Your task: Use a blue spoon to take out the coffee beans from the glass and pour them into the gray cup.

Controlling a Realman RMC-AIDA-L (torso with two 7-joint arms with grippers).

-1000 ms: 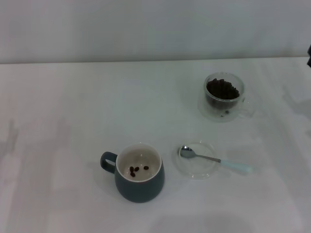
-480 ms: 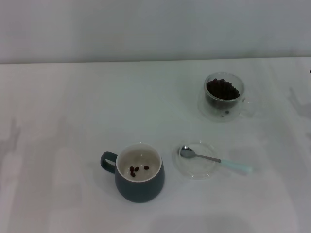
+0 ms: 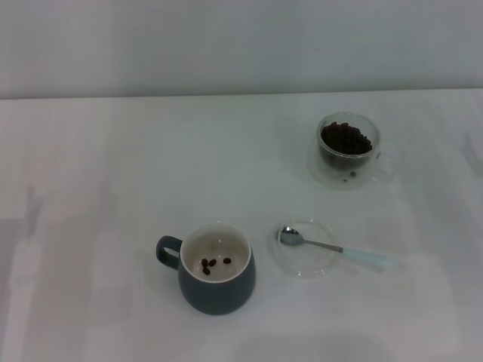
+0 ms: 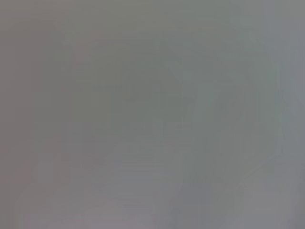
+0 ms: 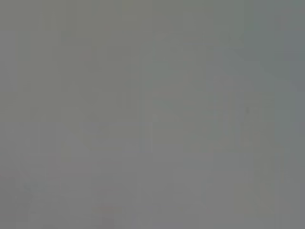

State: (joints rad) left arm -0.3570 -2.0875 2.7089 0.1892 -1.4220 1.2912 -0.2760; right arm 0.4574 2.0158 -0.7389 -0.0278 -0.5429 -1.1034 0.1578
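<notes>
Neither the left gripper nor the right gripper appeared in any view; both wrist views showed only a featureless grey field, so the state of their fingers could not be told and nothing was seen held. On the table (image 3: 113, 166), the spoon (image 3: 326, 248) lay with its bowl resting on a small clear saucer (image 3: 290, 264) and its pale blue handle reaching off the rim toward the robot's right, free for pickup. Just beside the saucer stood the grey cup (image 3: 216, 286), upright, handle to the left, with four coffee beans (image 3: 212, 264) inside. The glass (image 3: 346, 149) stood well apart, farther back, upright and holding many beans.
</notes>
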